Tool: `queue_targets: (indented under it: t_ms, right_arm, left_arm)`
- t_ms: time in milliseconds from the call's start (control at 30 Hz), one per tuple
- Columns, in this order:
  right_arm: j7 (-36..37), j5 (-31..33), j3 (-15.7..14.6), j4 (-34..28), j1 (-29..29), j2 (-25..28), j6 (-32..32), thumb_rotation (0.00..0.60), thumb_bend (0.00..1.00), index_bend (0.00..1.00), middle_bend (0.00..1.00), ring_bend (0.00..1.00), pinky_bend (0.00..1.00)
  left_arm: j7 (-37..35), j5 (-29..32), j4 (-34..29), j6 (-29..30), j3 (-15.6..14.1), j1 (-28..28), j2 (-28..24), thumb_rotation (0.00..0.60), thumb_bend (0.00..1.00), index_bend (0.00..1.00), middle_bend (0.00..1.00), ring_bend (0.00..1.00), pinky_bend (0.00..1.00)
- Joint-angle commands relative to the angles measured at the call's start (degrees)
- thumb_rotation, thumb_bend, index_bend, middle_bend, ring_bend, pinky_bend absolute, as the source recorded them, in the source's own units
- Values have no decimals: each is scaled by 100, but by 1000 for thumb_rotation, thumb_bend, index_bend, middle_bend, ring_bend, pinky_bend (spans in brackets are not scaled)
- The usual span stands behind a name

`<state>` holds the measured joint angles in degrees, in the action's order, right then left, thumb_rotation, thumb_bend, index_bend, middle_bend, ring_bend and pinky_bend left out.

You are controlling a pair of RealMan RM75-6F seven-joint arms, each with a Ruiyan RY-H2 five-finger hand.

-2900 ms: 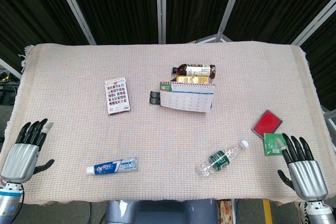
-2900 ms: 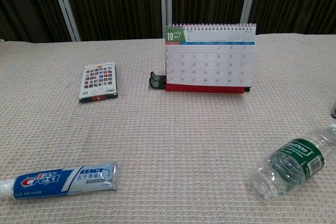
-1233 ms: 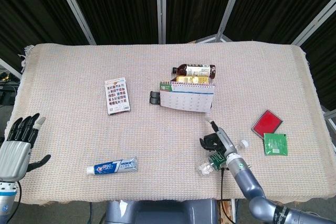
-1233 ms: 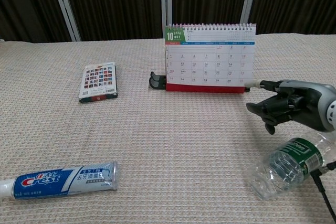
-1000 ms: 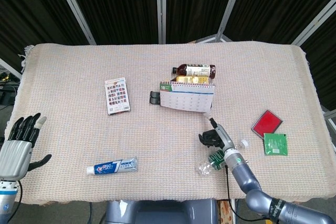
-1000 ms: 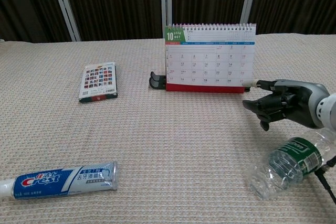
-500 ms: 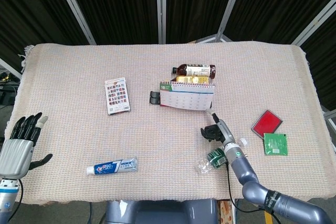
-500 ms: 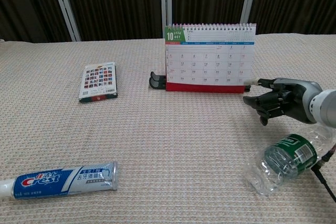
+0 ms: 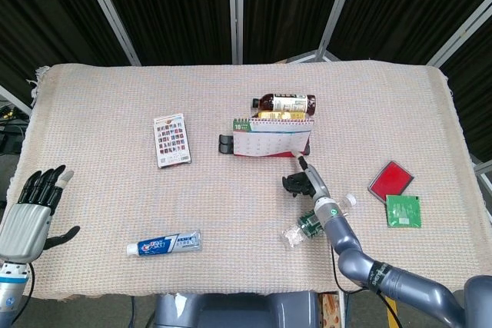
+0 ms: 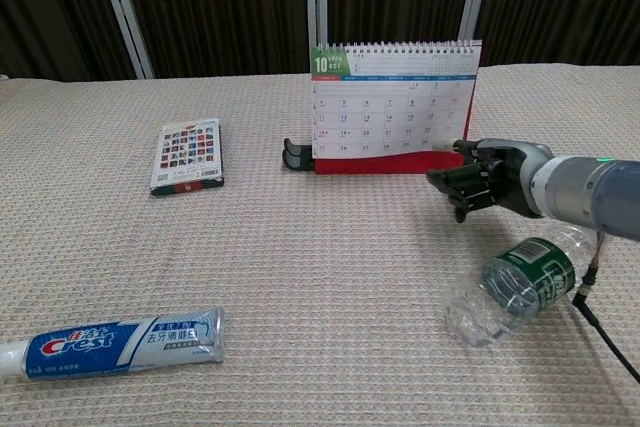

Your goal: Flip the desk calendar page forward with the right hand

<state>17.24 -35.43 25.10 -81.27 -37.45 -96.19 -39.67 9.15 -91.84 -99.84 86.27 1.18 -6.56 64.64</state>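
Observation:
The desk calendar [image 10: 393, 107] stands mid-table with its October page facing me; it also shows in the head view as calendar [image 9: 273, 144]. My right hand [image 10: 480, 179] is at its lower right corner, fingers curled in, and one outstretched fingertip [image 10: 462, 147] touches the front page's bottom edge. That edge looks lifted a little off the red base. From above, the right hand [image 9: 302, 182] lies just in front of the calendar. My left hand [image 9: 31, 217] hovers at the table's near left edge, fingers apart, holding nothing.
A water bottle [image 10: 510, 287] lies under my right forearm. A toothpaste tube [image 10: 120, 344] is near left, a card box [image 10: 186, 155] further back, a black clip [image 10: 297, 154] beside the calendar. Two bottles [image 9: 284, 102] lie behind it. A red case [image 9: 390, 180] and a green packet [image 9: 403, 210] sit right.
My right hand came from the near right edge over the water bottle to the calendar's corner. The calendar shifted slightly left and its page bottom rose. The bottle rolled a little.

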Motion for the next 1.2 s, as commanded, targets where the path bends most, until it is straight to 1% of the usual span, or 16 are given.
queue_targets:
  t_ms: [33,200,367,467,567,667,767,800,867,900,967,1033,1100,1200]
  right_arm:
    - [-18,68,98,184,-210,-194,78,600,468,0,832,788,676]
    - [-67,42,147,229,-385,-351,41,600,475,0,834,789,677]
    - [-142,-157,198,-77,-436,-359,-213,600,475,0,836,789,676]
    - [-195,-303,279,-484,-394,-245,-500,600,475,11,836,789,676]
    - [-371,-453,323,-965,-338,-73,-885,600,474,45,836,789,674]
    - [-583,-564,337,-1446,-279,125,-1225,600,470,89,836,787,669]
    - [-707,-653,385,-1906,-191,313,-1542,600,466,146,827,778,657]
    - [-768,-750,402,-2087,-141,376,-1735,600,465,176,815,768,644]
    - [-851,-849,393,-2278,-90,440,-1936,600,464,219,778,736,598]
    - [-872,-931,401,-2382,-61,473,-2044,600,458,231,737,702,553]
    - [-876,-1071,411,-2503,-27,523,-2155,600,438,238,631,612,461]
    - [-912,-1204,422,-2548,-28,603,-2183,600,409,241,508,468,363]
    - [-1032,-1264,423,-2505,-74,689,-2176,600,389,240,449,378,299]
    - [-1228,-1277,440,-2324,-181,754,-2167,600,371,222,413,314,239]
  left_arm:
    - [-28,-32,-13,5,-13,-3,-25,600,133,0,0,0,0]
    - [-74,-15,-7,-36,-22,-17,-43,600,133,0,0,0,0]
    - [-140,22,25,-59,-11,-29,-49,600,133,0,0,0,0]
    - [-150,31,18,-70,-15,-32,-55,600,133,0,0,0,0]
    - [-127,3,-7,-67,-33,-30,-57,600,133,0,0,0,0]
    - [-137,-26,-28,-41,-44,-19,-62,600,133,0,0,0,0]
    - [-140,-30,-39,-33,-51,-12,-67,600,134,0,0,0,0]
    - [-142,-28,-45,-29,-52,-8,-68,600,134,0,0,0,0]
    - [-142,-29,-49,-21,-52,-5,-69,600,134,0,0,0,0]
    - [-148,-37,-54,-9,-55,1,-70,600,133,0,0,0,0]
    - [-157,-49,-55,6,-58,7,-73,600,133,0,0,0,0]
    - [-165,-44,-57,10,-62,14,-79,600,133,0,0,0,0]
    - [-175,-28,-62,6,-62,18,-85,600,133,0,0,0,0]
    - [-184,-19,-62,19,-52,22,-87,600,133,0,0,0,0]
